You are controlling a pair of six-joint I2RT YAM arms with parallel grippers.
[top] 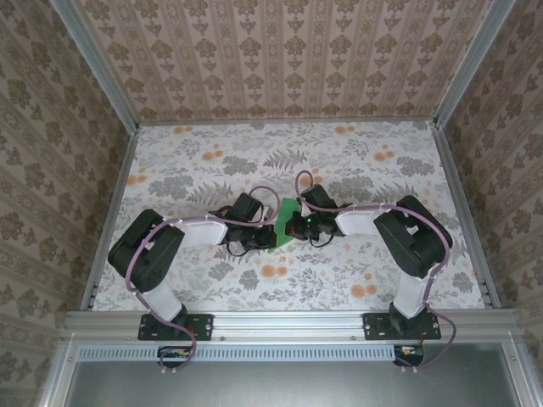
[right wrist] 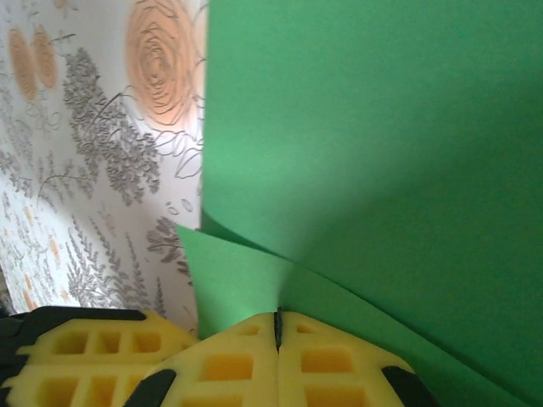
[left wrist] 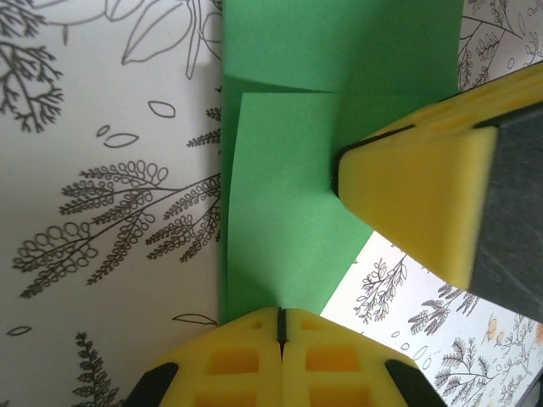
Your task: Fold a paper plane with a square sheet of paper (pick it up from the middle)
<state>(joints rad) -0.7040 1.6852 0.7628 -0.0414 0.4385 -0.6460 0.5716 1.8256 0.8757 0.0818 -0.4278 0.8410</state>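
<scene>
Pinching from the left, your left gripper [left wrist: 280,315] has its jaws pressed together on the near edge of the square sheet of paper [left wrist: 280,186], probably to anchor it while a flap is worked. The green sheet sits mid-table [top: 382,170] between both arms, partly folded, one layer lapping another. On the right, your right gripper [right wrist: 277,318] is clamped tight on a curled fold of the sheet. I judge two opposed grips are used because thin paper slides and buckles under one.
</scene>
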